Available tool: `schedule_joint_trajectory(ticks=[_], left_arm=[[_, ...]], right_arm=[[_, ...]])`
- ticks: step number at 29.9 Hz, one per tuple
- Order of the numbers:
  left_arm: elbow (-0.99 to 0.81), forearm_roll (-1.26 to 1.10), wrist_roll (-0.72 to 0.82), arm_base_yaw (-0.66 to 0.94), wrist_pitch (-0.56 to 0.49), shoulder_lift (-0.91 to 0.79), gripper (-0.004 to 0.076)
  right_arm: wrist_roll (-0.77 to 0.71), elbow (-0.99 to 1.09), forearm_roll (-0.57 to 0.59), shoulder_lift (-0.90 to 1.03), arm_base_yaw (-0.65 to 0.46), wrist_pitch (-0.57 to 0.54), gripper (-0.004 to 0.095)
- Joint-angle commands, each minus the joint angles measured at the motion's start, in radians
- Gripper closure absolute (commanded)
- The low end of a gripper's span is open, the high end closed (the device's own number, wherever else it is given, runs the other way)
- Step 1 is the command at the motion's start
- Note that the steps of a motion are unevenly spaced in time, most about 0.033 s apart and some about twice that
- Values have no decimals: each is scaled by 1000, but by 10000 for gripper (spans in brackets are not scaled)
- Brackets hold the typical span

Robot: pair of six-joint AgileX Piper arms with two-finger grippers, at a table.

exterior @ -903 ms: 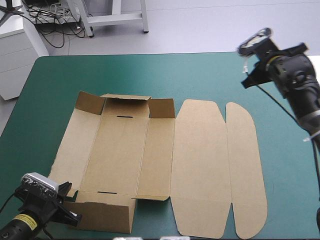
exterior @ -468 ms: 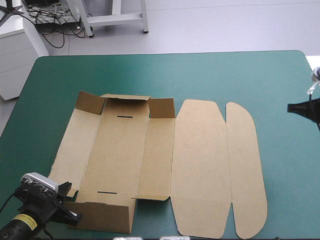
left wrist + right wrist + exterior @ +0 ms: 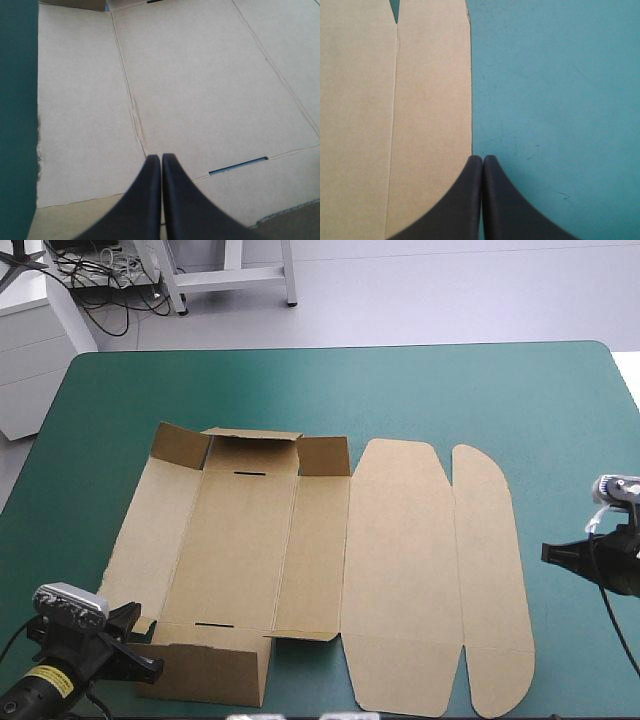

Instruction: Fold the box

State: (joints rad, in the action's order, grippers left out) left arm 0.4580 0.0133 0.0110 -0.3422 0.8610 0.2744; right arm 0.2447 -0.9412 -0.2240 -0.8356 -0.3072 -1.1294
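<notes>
Box (image 3: 300, 560) first: the brown sheet lies mostly flat on the teal-green table (image 3: 420, 390), across its middle and near left, and you can see that only parts of it are raised. At its far end three short flaps (image 3: 250, 450) stand up in a row. At its near end one wall (image 3: 205, 675) stands upright by the table's near edge. The two long lid panels (image 3: 440, 570), rounded at the ends, lie flat on the cover to the right of the base. A thin slot (image 3: 212, 624) is cut in the base just beside the near wall.

Your left gripper (image 3: 150, 670) sits at the box's near left corner, next to the raised wall. In its wrist view the left gripper (image 3: 161, 156) is clenched on nothing, black fingers meeting in one arch over the box (image 3: 200, 100), with the slot (image 3: 237, 166) just beside the tip.

Your right gripper (image 3: 555, 554) hangs over bare cover to the right of the outer lid panel, apart from it. Its wrist view shows the right gripper (image 3: 482, 157) clenched empty too, tip lined up with the box (image 3: 395, 125) edge.
</notes>
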Motion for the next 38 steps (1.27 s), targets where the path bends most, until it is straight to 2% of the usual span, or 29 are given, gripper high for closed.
schedule_joint_trajectory(ticks=[1, 8, 17, 20, 23, 26, 29, 33, 38], left_arm=[[83, 2, 40, 0, -64, 75, 734], [364, -31, 30, 0, 28, 353, 734], [701, -7, 5, 33, 14, 740, 733], [785, -50, -36, 149, 19, 842, 733], [855, -260, -199, 317, 71, 924, 733], [891, -503, -358, 523, 154, 977, 734], [893, -638, -439, 703, 263, 1007, 734], [893, -677, -503, 901, 408, 1029, 734], [891, -640, -524, 987, 425, 1033, 734]], right_arm=[[21, 1, 37, 45, 46, 67, 928], [6, 1, 108, 43, 202, 76, 928], [-10, 1, 106, 43, 217, 78, 928], [-14, 1, 104, 50, 221, 69, 928], [-20, 1, 118, 65, 264, 68, 928], [-35, 1, 155, 69, 343, 68, 928], [-106, 1, 260, 69, 387, 72, 928], [-167, 1, 333, 69, 388, 86, 928], [-165, 1, 285, 63, 388, 110, 928]])
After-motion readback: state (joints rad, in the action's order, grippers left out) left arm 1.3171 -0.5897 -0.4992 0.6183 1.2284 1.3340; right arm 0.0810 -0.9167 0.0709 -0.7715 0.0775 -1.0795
